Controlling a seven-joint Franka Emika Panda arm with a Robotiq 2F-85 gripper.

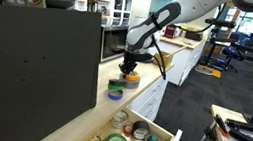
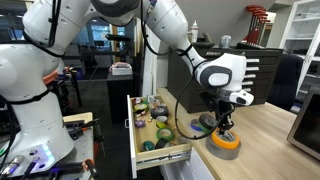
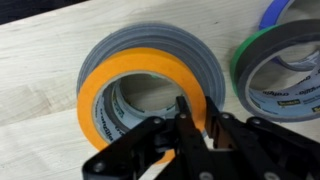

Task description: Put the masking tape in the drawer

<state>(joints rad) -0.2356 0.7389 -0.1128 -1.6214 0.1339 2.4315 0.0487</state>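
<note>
The masking tape (image 3: 125, 78), an orange ring with a pale core, sits on top of a grey roll (image 3: 150, 38) on the light wooden counter. My gripper (image 3: 197, 118) is shut on its near wall, with one finger inside the ring and one outside. The tape is not yet lifted off the grey roll. Both exterior views show the gripper (image 1: 126, 71) (image 2: 224, 128) pointing down at the tape (image 1: 131, 80) (image 2: 226, 143). The drawer (image 1: 161, 133) (image 2: 165, 155) is pulled out below the counter edge and holds several rolls and small items.
A blue roll with a green roll on it (image 3: 275, 55) lies right beside the stack and also shows in an exterior view (image 1: 115, 91). A large dark tool chest stands on the counter. A microwave-like box (image 2: 305, 125) stands at the counter's far end.
</note>
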